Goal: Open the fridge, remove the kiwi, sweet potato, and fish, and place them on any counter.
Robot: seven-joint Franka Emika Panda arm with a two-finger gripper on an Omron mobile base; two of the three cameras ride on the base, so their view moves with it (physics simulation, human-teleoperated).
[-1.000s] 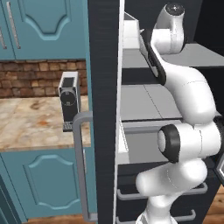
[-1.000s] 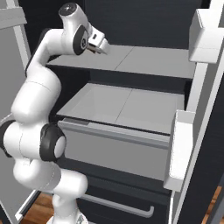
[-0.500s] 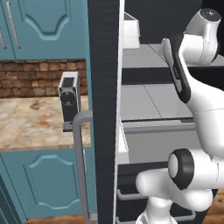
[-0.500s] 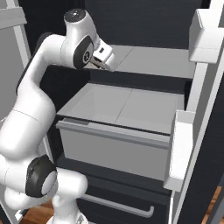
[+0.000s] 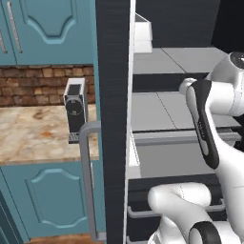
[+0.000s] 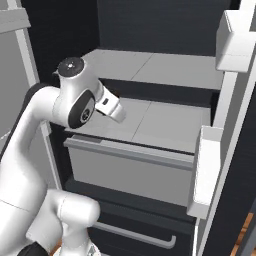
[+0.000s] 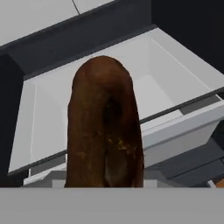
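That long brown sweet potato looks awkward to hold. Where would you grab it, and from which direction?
Grab the sweet potato across its narrow width, near one end, coming in along its length. It is long and rounded, so its slim sides give two opposing surfaces close together. It appears to be held that way now, sticking out from the fingers above the fridge shelf.

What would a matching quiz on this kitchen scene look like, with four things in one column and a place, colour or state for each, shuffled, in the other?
Things:
1. coffee machine
2. brown lump
3. fridge door
4. cabinet fronts

Place, colour or state:
A. teal
B. standing on the beige counter
C. swung open
D. close before the hand camera, with a white drawer behind it

Pairs: 1-B, 2-D, 3-C, 4-A
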